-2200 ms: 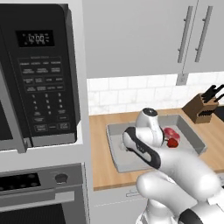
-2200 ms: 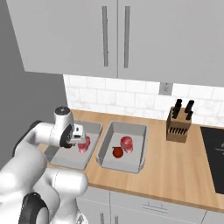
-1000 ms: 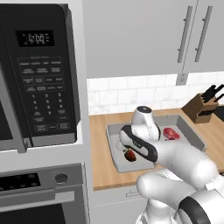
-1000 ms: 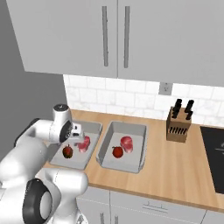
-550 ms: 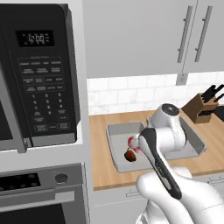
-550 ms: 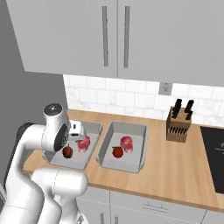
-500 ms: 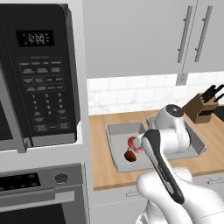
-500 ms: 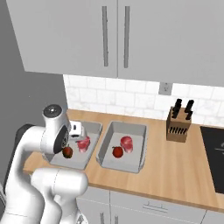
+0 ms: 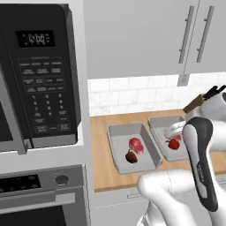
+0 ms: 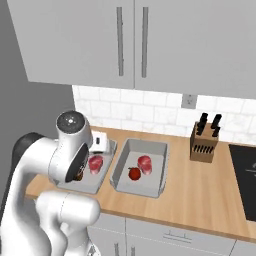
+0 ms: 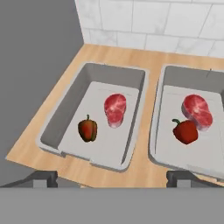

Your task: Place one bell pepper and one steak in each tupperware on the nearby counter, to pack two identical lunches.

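Two grey tupperware stand side by side on the tan counter (image 11: pixel 142 168). In the left tupperware (image 11: pixel 70 111) lie a darker brownish-red bell pepper (image 11: pixel 88 130) and a pinkish steak (image 11: pixel 115 109). The right tupperware (image 11: pixel 159 118) holds a bright red bell pepper (image 11: pixel 186 131) touching a steak (image 11: pixel 197 111). My gripper (image 11: pixel 113 177) hangs open and empty above the counter's front edge, clear of both trays. From the base, the left tupperware (image 9: pixel 115 145) shows its pepper (image 9: pixel 131 156) and steak (image 9: pixel 136 145); my arm hides part of the right tupperware (image 9: pixel 158 132).
A microwave (image 9: pixel 39 75) over an oven stands directly left of the counter. A knife block (image 10: pixel 203 142) sits to the right, with a dark cooktop (image 10: pixel 244 172) beyond it. White tiled wall and upper cabinets (image 10: pixel 130 40) lie behind the trays.
My arm has lifted and pulled back from the left tupperware, swinging right in the left base view. The dark pepper stays lying there. The jaws have widened slightly.
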You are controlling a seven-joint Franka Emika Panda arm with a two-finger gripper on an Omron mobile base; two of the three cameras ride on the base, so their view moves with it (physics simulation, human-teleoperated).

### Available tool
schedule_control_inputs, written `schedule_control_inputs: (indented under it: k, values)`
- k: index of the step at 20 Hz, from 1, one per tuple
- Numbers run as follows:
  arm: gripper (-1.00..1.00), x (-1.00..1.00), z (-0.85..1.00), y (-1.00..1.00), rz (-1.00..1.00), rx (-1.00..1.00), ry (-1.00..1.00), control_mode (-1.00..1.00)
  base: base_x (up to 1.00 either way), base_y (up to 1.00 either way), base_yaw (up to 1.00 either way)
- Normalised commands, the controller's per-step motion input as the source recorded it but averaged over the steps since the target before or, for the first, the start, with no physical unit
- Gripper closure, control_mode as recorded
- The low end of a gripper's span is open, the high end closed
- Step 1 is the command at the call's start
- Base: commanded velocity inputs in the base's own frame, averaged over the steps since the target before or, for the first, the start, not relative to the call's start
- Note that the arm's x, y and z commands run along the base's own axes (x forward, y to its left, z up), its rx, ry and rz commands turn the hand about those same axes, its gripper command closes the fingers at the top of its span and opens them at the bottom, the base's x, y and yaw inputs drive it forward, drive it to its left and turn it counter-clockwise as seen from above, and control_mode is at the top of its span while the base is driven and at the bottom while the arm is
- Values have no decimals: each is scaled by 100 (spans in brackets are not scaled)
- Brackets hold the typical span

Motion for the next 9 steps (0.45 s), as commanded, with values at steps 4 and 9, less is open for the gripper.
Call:
schedule_control_inputs:
  k: [4,9]
  values:
    - [-100,-38,-1,-41,0,10,-6,-100,0,0,0]
    - [-100,-30,-10,-39,0,5,-1,-100,0,0,0]
